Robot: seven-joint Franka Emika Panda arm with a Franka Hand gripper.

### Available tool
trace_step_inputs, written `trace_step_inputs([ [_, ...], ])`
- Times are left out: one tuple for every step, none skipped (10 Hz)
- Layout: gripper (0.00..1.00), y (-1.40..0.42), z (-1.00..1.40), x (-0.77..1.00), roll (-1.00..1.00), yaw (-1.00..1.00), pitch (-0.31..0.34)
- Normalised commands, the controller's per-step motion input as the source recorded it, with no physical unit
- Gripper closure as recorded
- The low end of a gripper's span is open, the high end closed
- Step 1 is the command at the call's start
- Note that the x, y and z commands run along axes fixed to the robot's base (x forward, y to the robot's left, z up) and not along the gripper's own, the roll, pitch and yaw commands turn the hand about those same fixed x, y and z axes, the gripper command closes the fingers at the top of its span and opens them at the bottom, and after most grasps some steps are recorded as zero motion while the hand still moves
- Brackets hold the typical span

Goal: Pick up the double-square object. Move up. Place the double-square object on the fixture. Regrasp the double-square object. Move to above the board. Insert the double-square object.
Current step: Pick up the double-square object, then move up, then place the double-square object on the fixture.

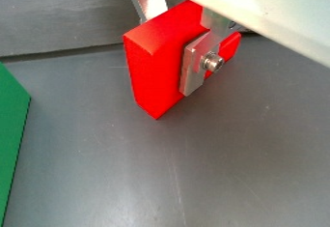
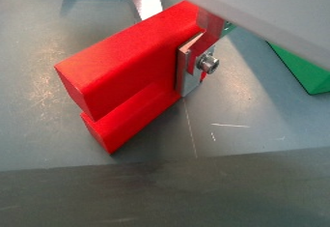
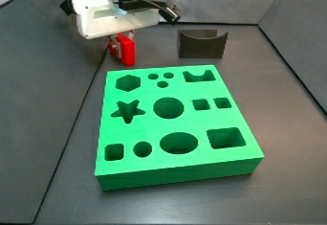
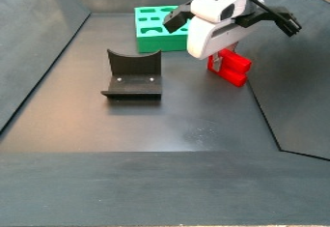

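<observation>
The red double-square object (image 1: 157,67) sits between the gripper's fingers in both wrist views (image 2: 123,81). The gripper (image 1: 168,38) is shut on it, and one silver finger (image 1: 194,69) presses on its side. In both side views the gripper (image 3: 124,39) (image 4: 226,52) holds the object (image 3: 124,50) (image 4: 233,69) at or just above the dark floor, beside the far corner of the green board (image 3: 149,92). I cannot tell whether the object touches the floor. The dark fixture (image 3: 201,43) (image 4: 131,76) stands apart from it and holds nothing.
The green board also shows in a side view (image 4: 154,42) and at the edge of both wrist views (image 1: 11,144) (image 2: 303,69). Dark sloping walls enclose the floor on all sides.
</observation>
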Motion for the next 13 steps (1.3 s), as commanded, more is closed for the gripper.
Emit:
trace_step_inputs([
  [1.0, 0.0, 0.0, 0.0, 0.0, 0.0, 0.0],
  [1.0, 0.0, 0.0, 0.0, 0.0, 0.0, 0.0],
  [1.0, 0.0, 0.0, 0.0, 0.0, 0.0, 0.0],
  [1.0, 0.0, 0.0, 0.0, 0.0, 0.0, 0.0],
  [1.0, 0.0, 0.0, 0.0, 0.0, 0.0, 0.0],
  [1.0, 0.0, 0.83, 0.0, 0.0, 0.0, 0.0],
  [1.0, 0.05, 0.8, 0.03, 0.0, 0.0, 0.006],
  [1.0, 0.03, 0.7, 0.01, -0.02, 0.0, 0.042],
  [1.0, 0.01, 0.55, 0.01, -0.05, 0.01, 0.058],
  [1.0, 0.0, 0.47, 0.0, -0.06, 0.02, 0.054],
  [1.0, -0.01, 0.3, -0.01, -0.09, 0.03, 0.041],
  [1.0, -0.01, 0.17, -0.02, -0.11, 0.03, 0.033],
  [1.0, 0.0, 1.0, 0.0, 0.0, 0.0, 0.0],
])
